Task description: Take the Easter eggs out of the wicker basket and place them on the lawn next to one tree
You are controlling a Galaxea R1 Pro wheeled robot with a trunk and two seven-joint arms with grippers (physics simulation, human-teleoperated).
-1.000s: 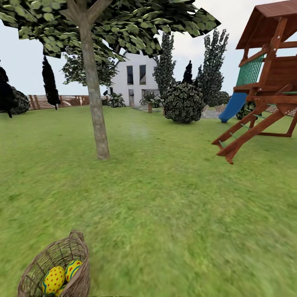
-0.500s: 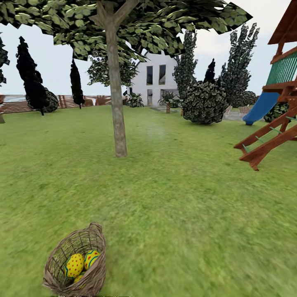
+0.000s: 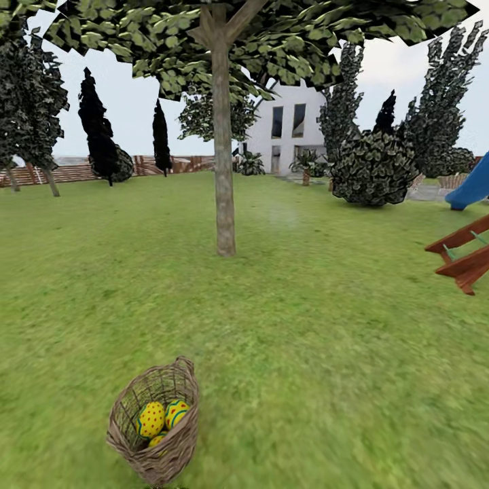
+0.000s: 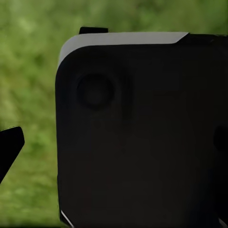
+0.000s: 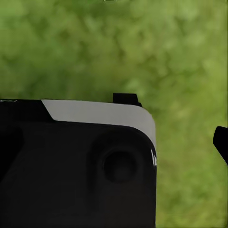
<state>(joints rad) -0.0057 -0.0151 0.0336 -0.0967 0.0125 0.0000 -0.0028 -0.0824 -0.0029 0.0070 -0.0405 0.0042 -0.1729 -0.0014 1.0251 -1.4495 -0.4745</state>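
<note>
The wicker basket [image 3: 157,424] sits tilted on the lawn [image 3: 319,353] below me, with the Easter eggs [image 3: 151,419] inside — two plain, a third perhaps beneath. The tree [image 3: 224,170] stands well beyond. My wrist cameras show only dark housing over grass — whether my grippers are open or closed, I cannot tell.

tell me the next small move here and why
Probably keep turning left to face the wicker basket and tilt the view down. It sits low in the head view with the Easter eggs inside, and neither arm is over it, so nothing can be grasped yet. The tree stands beyond it on the lawn.
</note>
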